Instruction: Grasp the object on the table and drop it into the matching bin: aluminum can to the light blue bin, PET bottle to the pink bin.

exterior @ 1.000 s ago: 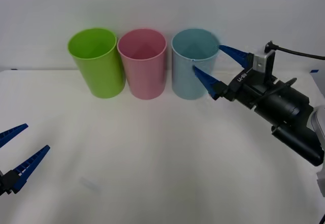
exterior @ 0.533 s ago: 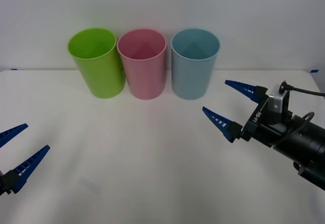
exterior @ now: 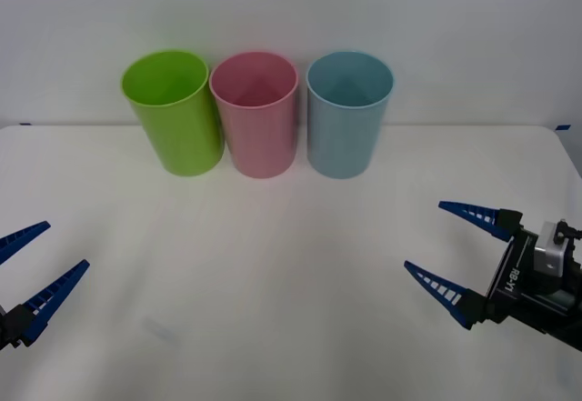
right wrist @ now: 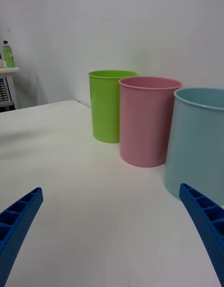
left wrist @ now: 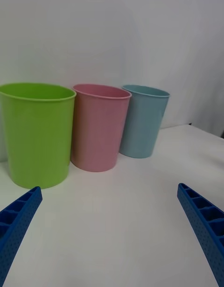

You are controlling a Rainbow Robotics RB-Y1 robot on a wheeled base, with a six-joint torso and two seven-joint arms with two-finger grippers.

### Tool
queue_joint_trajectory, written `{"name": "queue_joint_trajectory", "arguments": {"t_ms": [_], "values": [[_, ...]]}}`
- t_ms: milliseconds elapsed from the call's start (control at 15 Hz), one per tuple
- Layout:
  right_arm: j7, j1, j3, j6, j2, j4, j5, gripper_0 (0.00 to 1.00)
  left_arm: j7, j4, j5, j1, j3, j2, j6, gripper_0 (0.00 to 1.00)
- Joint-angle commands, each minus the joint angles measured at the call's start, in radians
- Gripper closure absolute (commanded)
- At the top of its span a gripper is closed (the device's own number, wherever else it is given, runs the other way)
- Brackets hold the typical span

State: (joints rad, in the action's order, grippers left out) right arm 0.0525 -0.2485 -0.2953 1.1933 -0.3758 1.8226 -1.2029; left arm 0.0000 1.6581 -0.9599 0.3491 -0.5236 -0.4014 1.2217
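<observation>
Seemingly, the drop is done: right hand (exterior: pixel 470 254), open and empty, hangs well short of the blue bin (exterior: pixel 348 115); left hand (exterior: pixel 27 273) idles open.

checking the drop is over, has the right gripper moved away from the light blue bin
Yes. The right gripper has pulled back from the light blue bin toward the near right table edge, fingers open.

We see three smooth plastic bins — the light blue bin (exterior: pixel 349 115), the pink bin (exterior: pixel 255 115), a lime green bin (exterior: pixel 174 110) — with a soft sheen, on the matt white table (exterior: pixel 273 274); the fingers (exterior: pixel 444 293) are ribbed blue plastic.
</observation>
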Motion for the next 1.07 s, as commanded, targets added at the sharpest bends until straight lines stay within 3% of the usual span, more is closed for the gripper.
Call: {"name": "queue_joint_trajectory", "arguments": {"t_ms": [67, 600, 1067], "values": [[0.027, -0.074, -0.053, 0.045, 0.0, 0.0, 0.023, 0.0, 0.0, 0.0, 0.0, 0.0, 0.0, 0.0, 0.0, 0.0], [0.102, -0.187, -0.125, 0.035, 0.0, -0.002, 0.077, 0.0, 0.0, 0.0, 0.0, 0.0, 0.0, 0.0, 0.0, 0.0], [0.142, -0.169, -0.143, 0.031, -0.002, -0.066, 0.088, 0.0, 0.0, 0.0, 0.0, 0.0, 0.0, 0.0, 0.0, 0.0]]}}
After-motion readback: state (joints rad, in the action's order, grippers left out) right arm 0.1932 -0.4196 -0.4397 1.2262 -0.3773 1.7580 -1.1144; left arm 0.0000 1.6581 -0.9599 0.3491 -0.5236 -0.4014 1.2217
